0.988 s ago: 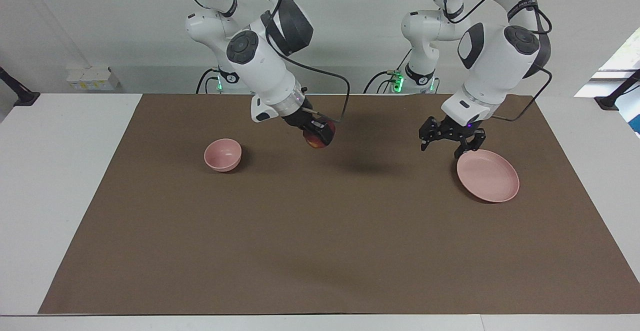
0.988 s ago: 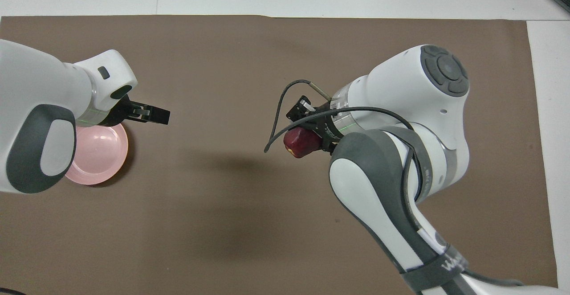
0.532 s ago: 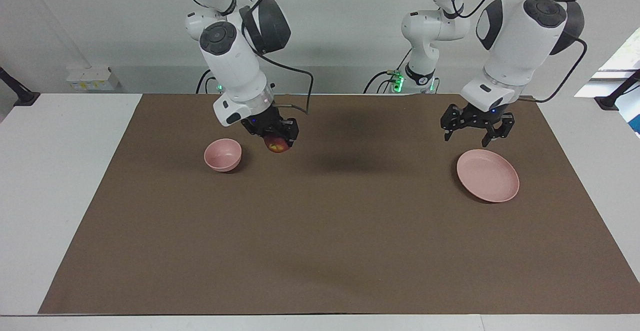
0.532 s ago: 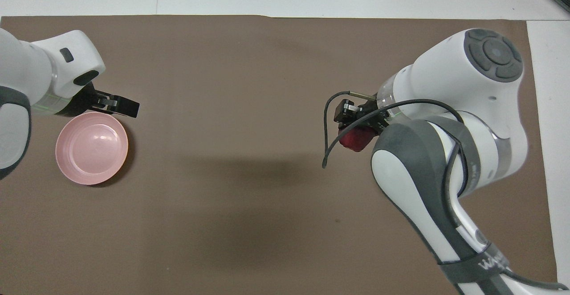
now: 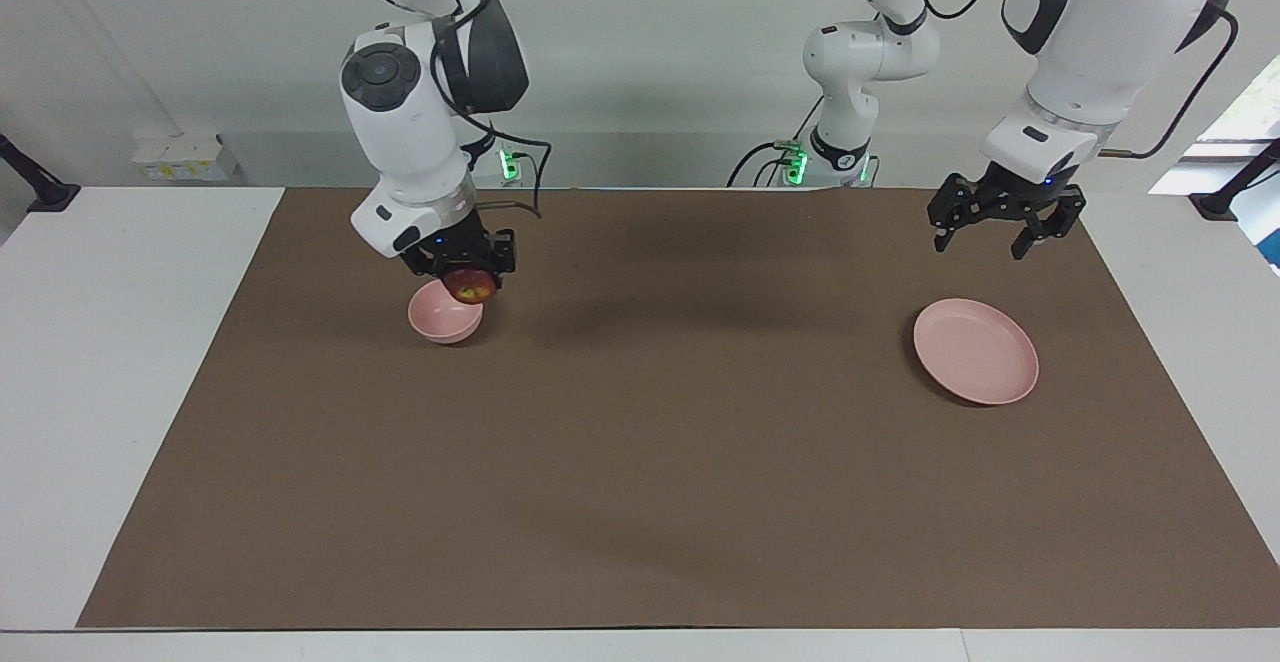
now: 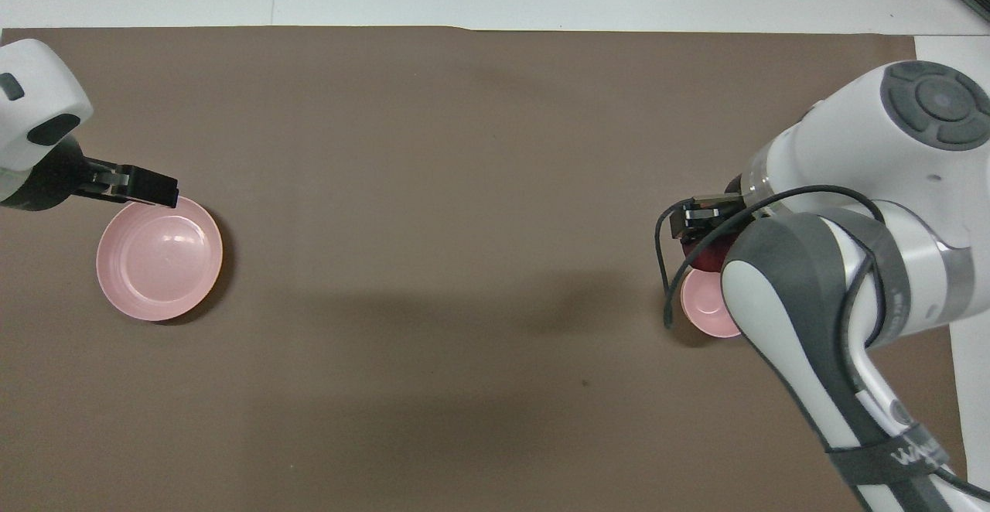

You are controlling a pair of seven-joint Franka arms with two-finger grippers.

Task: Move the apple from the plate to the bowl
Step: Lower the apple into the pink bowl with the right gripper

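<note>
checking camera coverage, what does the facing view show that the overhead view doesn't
Only the facing view: the whole bowl, the apple clear above its rim, and the left gripper open in the air.
Only the overhead view: the right arm covering much of the bowl.
Both: the right gripper shut on the apple over the bowl, and the bare plate.

Between the bowl [image 5: 445, 313] and the plate [image 5: 976, 351] the brown worktop [image 5: 660, 462] lay bare — a wide passage; the right pincer [image 5: 471, 285] with the apple [image 5: 471, 287] hung high by the bowl's edge.
</note>
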